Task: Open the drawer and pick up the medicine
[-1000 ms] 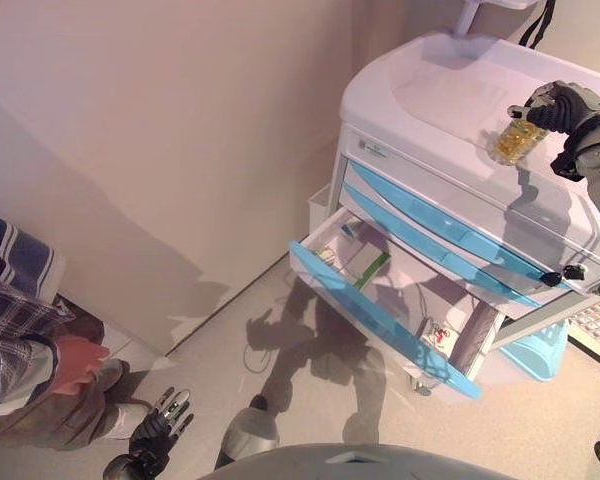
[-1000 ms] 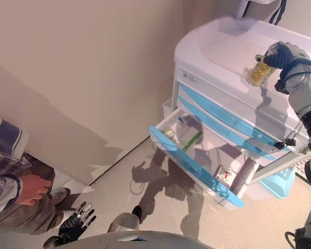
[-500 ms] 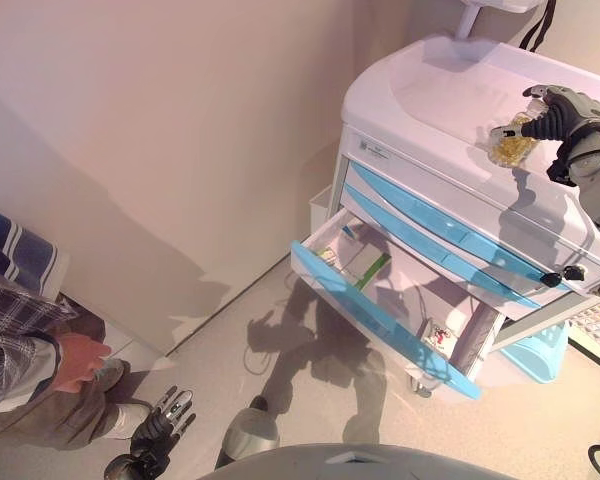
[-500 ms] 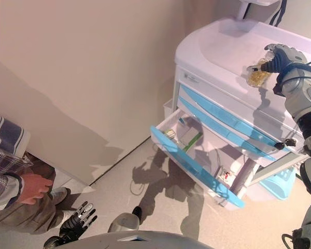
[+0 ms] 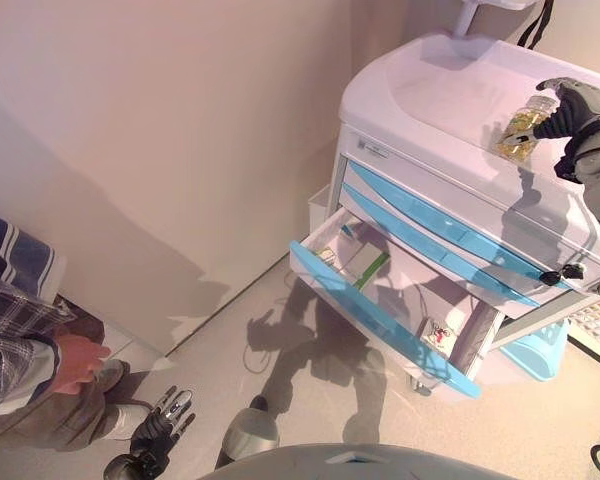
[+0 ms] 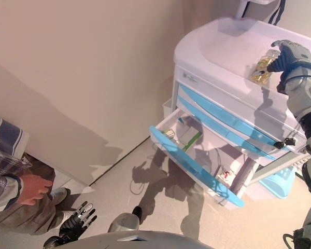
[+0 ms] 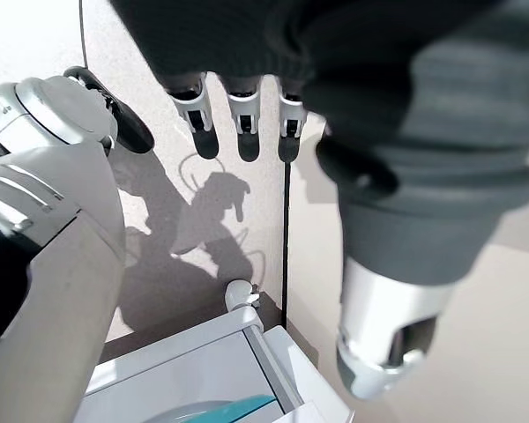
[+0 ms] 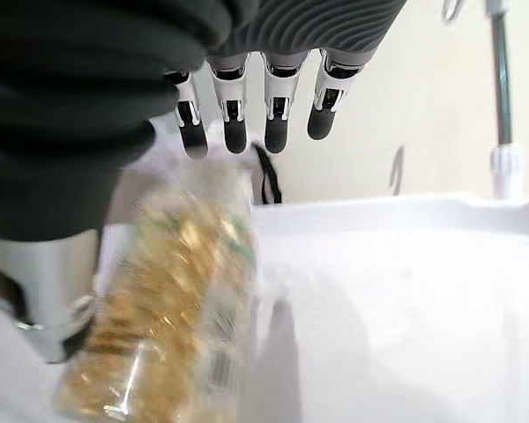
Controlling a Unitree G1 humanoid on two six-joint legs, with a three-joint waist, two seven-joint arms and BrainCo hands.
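Note:
A clear medicine bottle of yellow capsules stands on the white cart top, near its right front edge. My right hand is over it with straight fingers. In the right wrist view the bottle lies between my thumb and fingers, which do not curl round it. The cart's lower drawer with a blue front stands pulled out. It holds a green-edged box and a small box with a red mark. My left hand hangs open low at the lower left.
A person sits at the left edge, with a plaid sleeve and a hand on the knee. Two shut blue-fronted drawers sit above the open one. A light blue basket hangs on the cart's right side. A wall runs behind.
My right hand held the bottle upright by its top; its fingers have since straightened and the bottle is left standing on the cart top. The left hand has not moved.

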